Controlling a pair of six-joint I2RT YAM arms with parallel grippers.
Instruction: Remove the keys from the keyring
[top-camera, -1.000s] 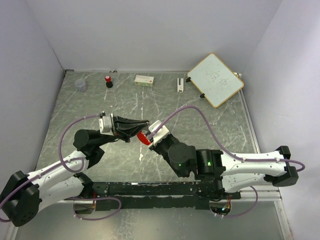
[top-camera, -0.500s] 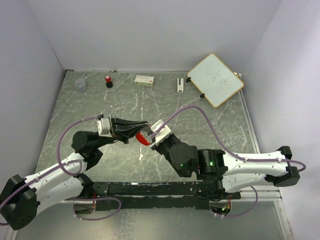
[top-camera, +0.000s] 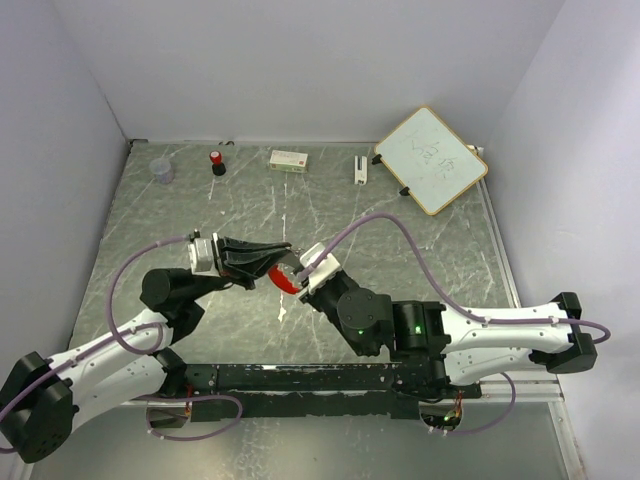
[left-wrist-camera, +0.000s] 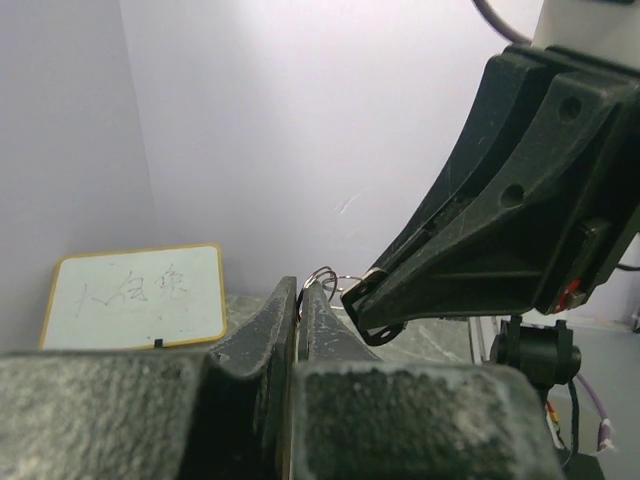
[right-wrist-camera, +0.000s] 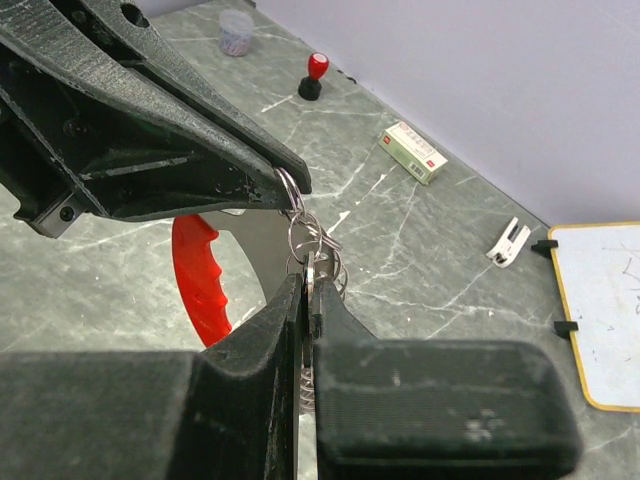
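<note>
Keys (right-wrist-camera: 309, 285): thin silver blades pinched edge-on between the right jaws. They are held in the air over the middle of the counter (top-camera: 420, 250), somewhat toward its near edge.
Keyring (right-wrist-camera: 305, 235): a small cluster of silver wire loops just above the right jaws' tips. The topmost loop reaches up to the tip of the left jaws.
Left jaws: closed to a narrow slit, nipping a wire loop of the keyring at their very tip. They point across toward the right arm (top-camera: 480, 325).
Right jaws: closed tight on the keys, tips nearly touching those of the left jaws.
Left arm (top-camera: 100, 355): reaches from the near left corner toward the middle.
Red curved piece (right-wrist-camera: 200, 270): lies below and just beside the meeting jaws. It hangs in the air at the keyring.
Far edge of the counter, left to right: a clear cup (top-camera: 161, 170), a red-handled stamp (top-camera: 217, 162), a small box (top-camera: 289, 158) and a small white clip-like item (top-camera: 360, 168).
Whiteboard (top-camera: 431, 159): at the far right corner, tilted, with scribbled marks on it.
</note>
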